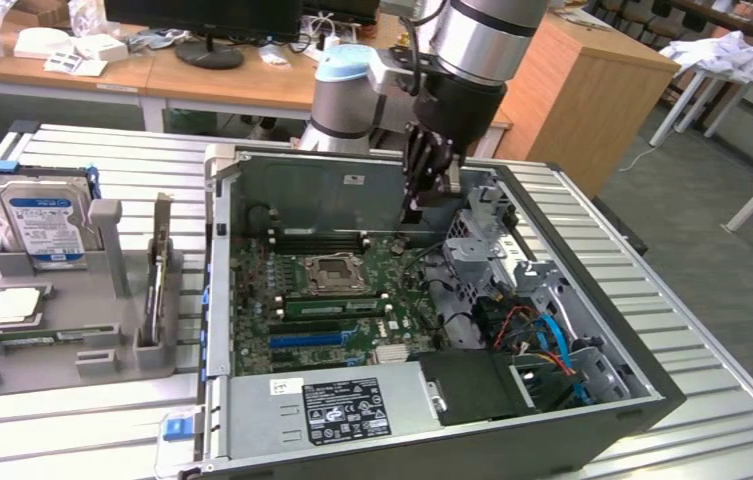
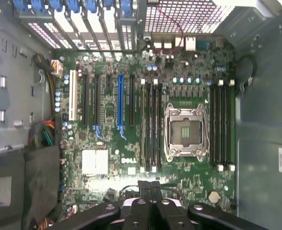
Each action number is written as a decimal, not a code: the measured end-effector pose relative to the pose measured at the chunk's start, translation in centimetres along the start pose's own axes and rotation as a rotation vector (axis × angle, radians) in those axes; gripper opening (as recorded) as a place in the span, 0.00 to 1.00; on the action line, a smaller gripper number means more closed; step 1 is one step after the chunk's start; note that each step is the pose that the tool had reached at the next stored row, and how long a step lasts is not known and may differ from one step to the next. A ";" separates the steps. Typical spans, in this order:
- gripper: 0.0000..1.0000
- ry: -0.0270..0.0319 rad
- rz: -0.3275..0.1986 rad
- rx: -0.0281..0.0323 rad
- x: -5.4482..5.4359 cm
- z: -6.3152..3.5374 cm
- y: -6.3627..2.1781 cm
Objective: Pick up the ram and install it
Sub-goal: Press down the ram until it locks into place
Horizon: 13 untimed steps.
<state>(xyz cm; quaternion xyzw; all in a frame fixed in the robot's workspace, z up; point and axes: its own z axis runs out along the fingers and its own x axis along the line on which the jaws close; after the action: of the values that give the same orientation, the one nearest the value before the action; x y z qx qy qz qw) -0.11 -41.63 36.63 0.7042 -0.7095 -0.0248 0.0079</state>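
Observation:
A green ram [image 1: 332, 306] stick with a pale label strip lies seated along a memory slot just in front of the CPU socket [image 1: 327, 270] inside the open computer case [image 1: 616, 370]. My gripper [image 1: 414, 212] hangs above the back of the motherboard, well clear of the stick, with its fingers shut and nothing between them. In the wrist view the gripper [image 2: 150, 186] shows its black fingers pressed together over the board's edge, with the CPU socket [image 2: 184, 132] and the black memory slots [image 2: 151, 127] above it in the picture.
A grey holder tray [image 1: 43, 360] on the exterior view's left carries a silver hard drive [image 1: 40, 225], a thin upright board [image 1: 159, 275] and a CPU chip [image 1: 13, 305]. A power supply [image 1: 336, 405] fills the case's near corner, with a drive cage and cables [image 1: 536, 340] on the exterior view's right.

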 end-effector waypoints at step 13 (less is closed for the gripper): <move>0.11 0.0000 0.000 0.0101 0.0 0.33 -0.43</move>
<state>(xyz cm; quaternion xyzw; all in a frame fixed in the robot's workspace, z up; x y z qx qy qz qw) 0.30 -41.64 36.28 0.7043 -0.7096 -0.0212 0.0043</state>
